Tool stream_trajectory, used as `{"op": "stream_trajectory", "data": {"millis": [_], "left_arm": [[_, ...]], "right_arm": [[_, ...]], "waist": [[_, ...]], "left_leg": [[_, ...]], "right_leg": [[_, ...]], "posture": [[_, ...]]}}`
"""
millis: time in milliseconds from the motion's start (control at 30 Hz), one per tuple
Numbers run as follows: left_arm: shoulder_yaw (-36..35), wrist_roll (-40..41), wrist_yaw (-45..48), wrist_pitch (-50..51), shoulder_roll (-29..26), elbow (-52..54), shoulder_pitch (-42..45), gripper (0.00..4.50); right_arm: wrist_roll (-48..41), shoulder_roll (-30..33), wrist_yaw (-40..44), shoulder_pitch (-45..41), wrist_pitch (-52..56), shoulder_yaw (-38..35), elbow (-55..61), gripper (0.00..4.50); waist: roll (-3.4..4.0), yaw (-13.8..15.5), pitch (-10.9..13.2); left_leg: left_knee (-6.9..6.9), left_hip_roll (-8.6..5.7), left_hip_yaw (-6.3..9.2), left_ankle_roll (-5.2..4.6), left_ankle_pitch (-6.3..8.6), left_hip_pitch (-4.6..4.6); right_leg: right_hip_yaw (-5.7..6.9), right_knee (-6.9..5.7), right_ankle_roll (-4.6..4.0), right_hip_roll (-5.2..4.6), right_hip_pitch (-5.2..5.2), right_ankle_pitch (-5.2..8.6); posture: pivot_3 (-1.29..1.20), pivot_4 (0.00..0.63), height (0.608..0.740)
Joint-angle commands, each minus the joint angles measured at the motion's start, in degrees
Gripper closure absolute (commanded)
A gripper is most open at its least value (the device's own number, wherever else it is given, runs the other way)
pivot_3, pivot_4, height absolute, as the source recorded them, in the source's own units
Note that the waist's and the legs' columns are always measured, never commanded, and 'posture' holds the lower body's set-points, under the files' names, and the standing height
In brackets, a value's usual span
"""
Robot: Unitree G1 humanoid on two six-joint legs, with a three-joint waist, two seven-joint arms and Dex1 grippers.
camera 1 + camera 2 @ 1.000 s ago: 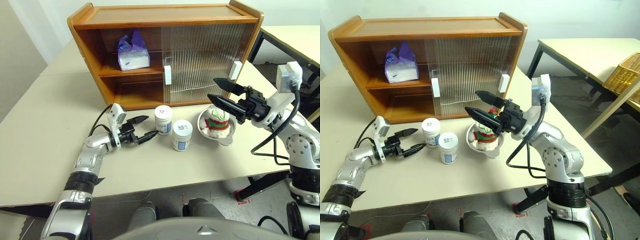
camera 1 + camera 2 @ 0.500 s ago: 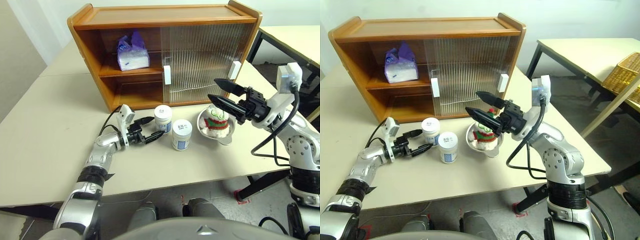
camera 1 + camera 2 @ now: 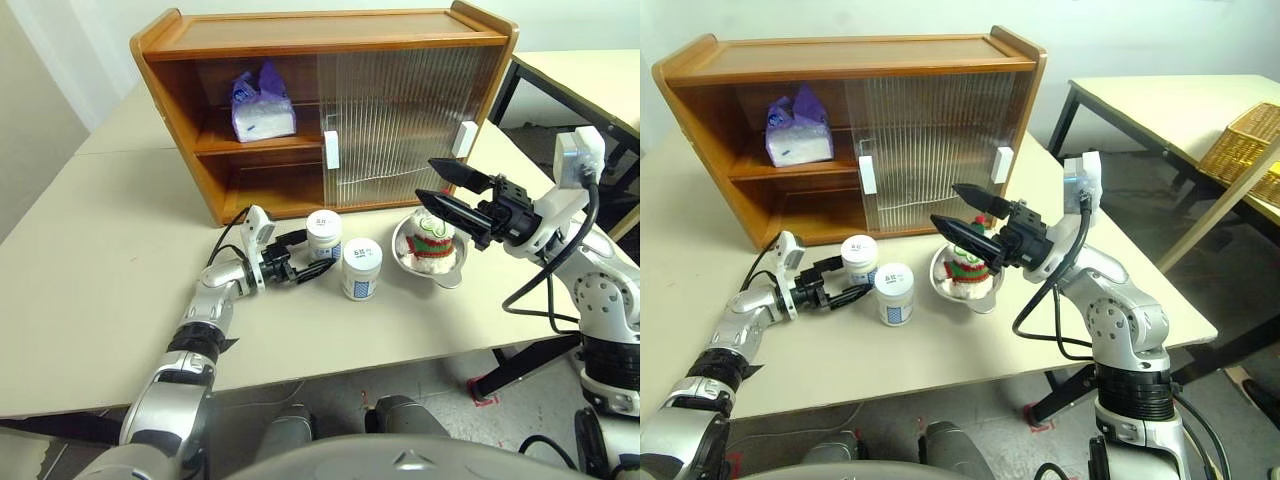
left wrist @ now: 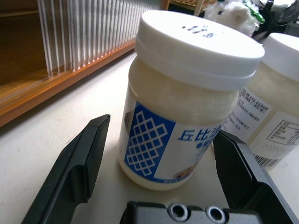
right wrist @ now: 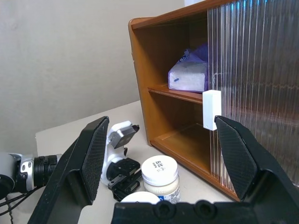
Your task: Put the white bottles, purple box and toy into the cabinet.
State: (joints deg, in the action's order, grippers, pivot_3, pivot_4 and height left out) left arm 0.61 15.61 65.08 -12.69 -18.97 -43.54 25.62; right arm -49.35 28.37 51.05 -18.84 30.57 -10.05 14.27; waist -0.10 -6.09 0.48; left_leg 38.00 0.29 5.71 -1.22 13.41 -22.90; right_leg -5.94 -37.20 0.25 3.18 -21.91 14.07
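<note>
Bright, even indoor light; soft shadows, little glare.

Lit diffusely from above, with short faint shadows under the white bottles [image 3: 341, 254] and bowl [image 3: 432, 270] on the pale table [image 3: 90, 260]. Darker inside the cabinet [image 3: 330, 110], deepest on the lower shelf. Mild sheen on the ribbed doors [image 3: 395, 120]. Sharp across both head views, slightly bowed toward the edges. Crisp on the near jar [image 4: 187, 93] in the left wrist view, softer behind; gripper fingers [image 5: 88, 158] a little soft up close.
</note>
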Motion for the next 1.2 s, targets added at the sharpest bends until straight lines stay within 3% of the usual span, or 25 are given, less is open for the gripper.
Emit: {"op": "stream_trajectory", "data": {"millis": [33, 133, 333, 733, 967, 1200], "left_arm": [[-0.8, 0.1, 0.3, -0.8, 0.4, -0.7, 0.7, 0.02], [-1.0, 0.1, 0.4, -0.8, 0.4, -0.7, 0.8, 0.02], [-1.4, -0.1, 0.3, -0.9, 0.5, -1.0, 1.1, 1.43], [-4.8, 2.2, -3.6, 0.9, 1.2, 1.8, 1.2, 1.43], [-9.3, 3.7, -13.8, 7.1, 0.2, 6.2, 3.6, 1.43], [-9.8, 0.5, -24.2, 9.3, 0.6, 3.4, 7.4, 1.43]], "right_arm": [[-0.2, 0.2, 0.1, 0.3, 0.3, -0.1, 0.5, 0.00], [0.0, 0.0, 0.1, 0.3, 0.2, 0.1, 0.5, 0.00], [0.1, 0.0, -0.1, 0.4, 0.1, 0.1, 0.6, 0.00], [0.3, -0.2, 0.1, 0.3, 0.0, 0.3, 0.3, 0.00], [0.6, -0.8, 0.5, -0.3, -0.1, 0.9, -0.4, 0.00], [0.7, -0.9, 0.6, -0.5, -0.1, 0.9, -0.5, 0.00]], "waist": [[0.00, -0.1, 0.0], [0.00, -0.1, 0.0], [0.00, -0.1, 0.0], [0.00, -0.1, 0.0], [-0.01, 0.0, 0.0], [-0.02, 0.1, 0.0]], "left_leg": [[0.00, -0.01, 0.00, 0.00, 0.00, -0.01], [0.00, -0.02, -0.01, 0.00, 0.00, -0.01], [0.01, -0.02, -0.02, 0.00, 0.00, -0.02], [0.01, -0.02, -0.03, -0.01, -0.01, -0.07], [0.03, -0.08, -0.08, -0.01, -0.05, -0.12], [0.14, -0.16, -0.16, -0.02, -0.11, -0.10]], "right_leg": [[0.00, 0.00, 0.01, 0.00, 0.00, 0.01], [0.00, 0.01, 0.03, 0.00, 0.00, 0.01], [-0.01, 0.02, 0.04, 0.00, 0.00, 0.01], [-0.01, 0.02, 0.07, 0.00, -0.05, 0.00], [0.00, 0.03, 0.20, 0.04, -0.07, -0.05], [-0.06, 0.05, 0.25, 0.01, 0.02, -0.07]], "posture": [[-0.20, 0.000, 0.740], [-0.19, 0.000, 0.740], [-0.19, 0.000, 0.740], [-0.18, 0.000, 0.740], [-0.17, 0.002, 0.740], [-0.17, 0.002, 0.740]]}}
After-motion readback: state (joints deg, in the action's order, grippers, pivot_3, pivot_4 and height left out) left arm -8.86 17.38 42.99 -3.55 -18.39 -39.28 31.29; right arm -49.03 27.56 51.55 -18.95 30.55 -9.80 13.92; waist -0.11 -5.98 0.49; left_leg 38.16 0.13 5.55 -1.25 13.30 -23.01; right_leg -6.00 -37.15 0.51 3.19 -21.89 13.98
